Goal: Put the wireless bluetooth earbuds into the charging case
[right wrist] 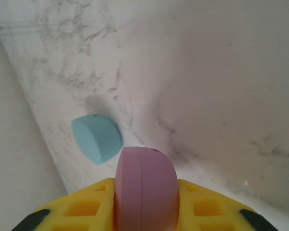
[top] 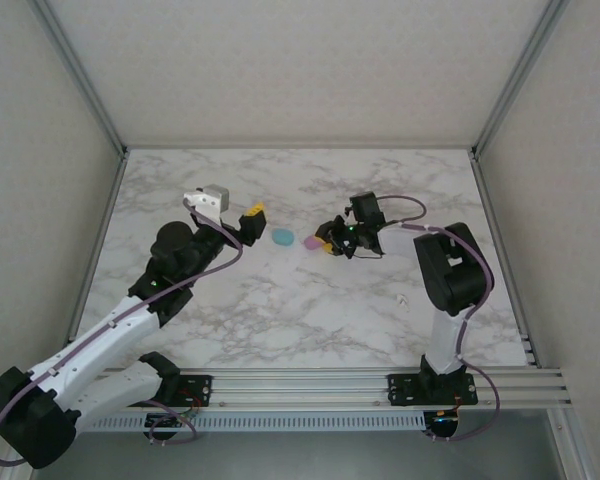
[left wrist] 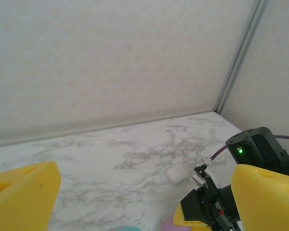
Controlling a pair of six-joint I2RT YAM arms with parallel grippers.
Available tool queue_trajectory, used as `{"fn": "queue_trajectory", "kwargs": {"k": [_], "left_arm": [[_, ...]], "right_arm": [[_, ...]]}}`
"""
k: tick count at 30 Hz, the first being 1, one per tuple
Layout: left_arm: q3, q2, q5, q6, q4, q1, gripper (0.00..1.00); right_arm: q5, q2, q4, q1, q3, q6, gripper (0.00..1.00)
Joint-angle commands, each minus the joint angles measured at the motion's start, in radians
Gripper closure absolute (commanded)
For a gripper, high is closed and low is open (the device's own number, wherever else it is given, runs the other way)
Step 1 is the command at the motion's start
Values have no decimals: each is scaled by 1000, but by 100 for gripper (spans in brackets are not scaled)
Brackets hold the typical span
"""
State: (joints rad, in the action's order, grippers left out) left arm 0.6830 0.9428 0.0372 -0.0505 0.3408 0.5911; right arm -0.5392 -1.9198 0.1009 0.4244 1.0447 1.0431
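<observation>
The right gripper [top: 332, 240] is clenched on a pink charging case [right wrist: 145, 187]. Its yellow fingers [right wrist: 82, 207] press the oval's two broad sides, so the seam runs up the middle in the wrist view, and the lid looks closed. Whether the case rests on the surface or hangs just over it I cannot tell. The left gripper [top: 251, 214] is spread wide and grasps nothing. It is poised over the marble table [top: 280, 330] and aimed across at the right one, near it but apart. Between the two grippers a teal case [top: 282, 238] lies on the marble just beside the pink one, and neither gripper touches it. Beyond the right gripper sits a white rounded piece [left wrist: 178, 172], and I cannot say whether it is a case or a bud. A tiny white speck [top: 402, 299] lies on the table beside the right arm. It may be an earbud but is too small to be sure, and no bud can be made out anywhere else. Judging from this, the work is at an early step: a case is held ready, unopened, and no bud is seated or gripped. The next move seems to fall to the right gripper, setting the pink case down on the table. Lifting the lid or fetching a bud calls for a fine, centred pinch on a small, smooth piece.
</observation>
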Motion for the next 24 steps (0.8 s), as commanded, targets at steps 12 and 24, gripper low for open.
{"fn": "queue_trajectory", "kwargs": {"k": [12, 24], "left_arm": [[93, -6, 38, -55, -149, -27, 0], [89, 6, 43, -40, -102, -36, 0]], "right_arm": [[86, -93, -58, 39, 87, -20, 68], [265, 82, -450, 34, 132, -253, 34]]}}
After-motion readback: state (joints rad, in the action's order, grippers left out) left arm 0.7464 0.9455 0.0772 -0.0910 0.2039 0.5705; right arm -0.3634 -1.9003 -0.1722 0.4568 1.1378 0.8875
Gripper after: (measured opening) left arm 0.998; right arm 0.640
